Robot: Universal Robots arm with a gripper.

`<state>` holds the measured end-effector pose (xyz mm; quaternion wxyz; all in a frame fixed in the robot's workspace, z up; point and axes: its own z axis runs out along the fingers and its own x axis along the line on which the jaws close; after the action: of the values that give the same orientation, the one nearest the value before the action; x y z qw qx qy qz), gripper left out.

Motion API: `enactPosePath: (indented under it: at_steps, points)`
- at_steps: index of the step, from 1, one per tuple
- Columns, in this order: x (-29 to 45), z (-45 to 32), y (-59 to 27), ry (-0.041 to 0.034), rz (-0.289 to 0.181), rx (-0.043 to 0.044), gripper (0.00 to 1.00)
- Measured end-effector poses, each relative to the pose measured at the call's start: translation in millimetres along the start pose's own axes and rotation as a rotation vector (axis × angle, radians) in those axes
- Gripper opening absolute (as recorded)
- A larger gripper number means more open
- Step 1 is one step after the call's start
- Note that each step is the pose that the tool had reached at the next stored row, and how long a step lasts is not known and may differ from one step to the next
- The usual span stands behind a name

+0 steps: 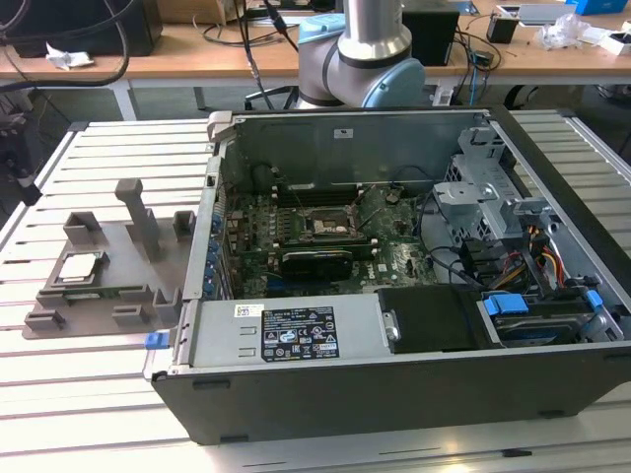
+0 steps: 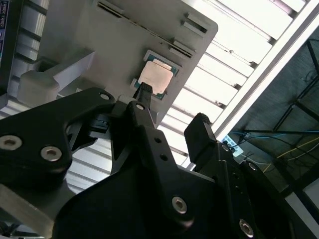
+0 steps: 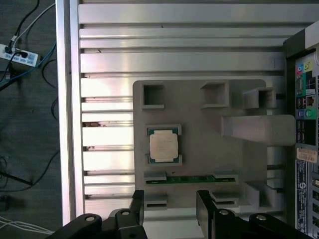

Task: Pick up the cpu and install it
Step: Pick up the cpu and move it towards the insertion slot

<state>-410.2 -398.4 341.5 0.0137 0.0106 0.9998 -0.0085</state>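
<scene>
- I see the cpu (image 1: 79,266) lying flat, silvery top up, in a square recess of the grey holder tray (image 1: 128,251). Nothing is touching it.
- The tray rests on the slatted metal surface (image 1: 99,394), just beside the open computer case (image 1: 394,394), on the exterior view's left of it.
- In both wrist views the gripper (image 3: 171,195) hangs above the tray (image 3: 209,149), and its jaws are spread apart with nothing between them.
- In the first wrist view the cpu (image 3: 163,145) lies near the two black fingertips (image 3: 138,196) but clear of them, not inside the gap.
- In the second wrist view one fingertip (image 2: 144,88) lines up with the edge of the cpu (image 2: 157,77). I cannot tell from here how high the gripper (image 2: 172,103) stands over it.
- A thin green circuit strip (image 3: 189,178) sits in a slot of the tray, between the cpu and the fingertips.
- Inside the case, the motherboard (image 1: 286,251) lies flat, with the dark metal-framed socket (image 1: 330,225) near its middle, well apart from the cpu.
- The arm's grey column (image 1: 375,39) stands at the far side of the case.
</scene>
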Motion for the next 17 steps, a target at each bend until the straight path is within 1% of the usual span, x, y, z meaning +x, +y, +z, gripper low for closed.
enactPosePath:
  at_steps: [3, 6, 11, 17]
  points:
    - [0.1, 3.2, 0.1, 0.0000, 0.000, 0.0000, 0.54]
    - [0.2, 8.8, 0.1, 0.0001, 0.000, 0.0001, 0.54]
    - [0.4, 15.0, 1.2, 0.0000, 0.000, 0.0000, 0.54]
    - [0.6, 19.0, 2.1, 0.0000, 0.000, 0.0001, 0.54]
